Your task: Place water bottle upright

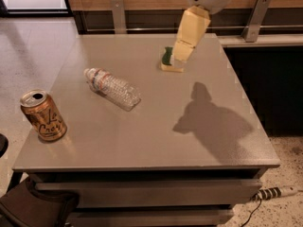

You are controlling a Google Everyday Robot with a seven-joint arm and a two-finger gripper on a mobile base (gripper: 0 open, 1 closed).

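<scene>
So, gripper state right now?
Gripper: cannot be told. It hangs over the table's far side by the sponge, away from the water bottle lying on its side.

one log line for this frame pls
bottle: lying on side, mid-left of table | gripper: raised by sponge, not touching bottle | can: upright, front left | task: not done

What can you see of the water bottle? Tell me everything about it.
The water bottle is small, clear ribbed plastic, with a white cap and a red-and-blue band near the neck. It lies on its side on the grey table, cap toward the far left, touching nothing but the tabletop. The can stands apart to its left; the gripper hangs apart over the far side.
</scene>
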